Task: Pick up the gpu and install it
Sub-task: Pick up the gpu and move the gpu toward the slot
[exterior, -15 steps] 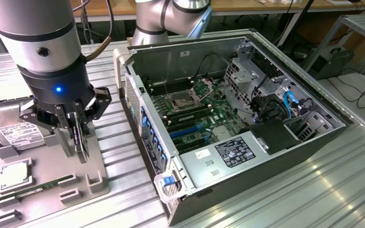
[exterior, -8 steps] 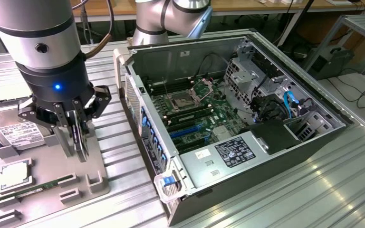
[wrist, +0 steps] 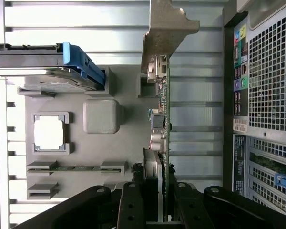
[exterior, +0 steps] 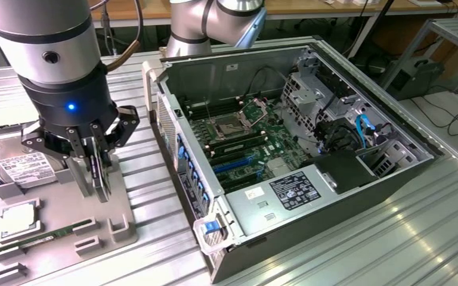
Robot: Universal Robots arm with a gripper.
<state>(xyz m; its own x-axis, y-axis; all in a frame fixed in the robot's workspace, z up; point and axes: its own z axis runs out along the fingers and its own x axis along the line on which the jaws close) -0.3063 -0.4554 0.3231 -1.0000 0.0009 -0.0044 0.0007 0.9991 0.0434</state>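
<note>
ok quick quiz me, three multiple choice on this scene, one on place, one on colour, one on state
1. Where is the gpu?
a) flat on the metal table
b) edge-on in the tool, over the grey tray
c) in a person's hand

2. What colour is the clip on the hard drive?
a) red
b) yellow
c) blue

3. How is the computer case?
a) side open
b) shut with its panel
c) wrapped in plastic

Answers:
1 b, the tool's fingers sit on both faces of the upright card.
2 c, the clip at the drive's end is blue.
3 a, the motherboard lies bare inside.
</note>
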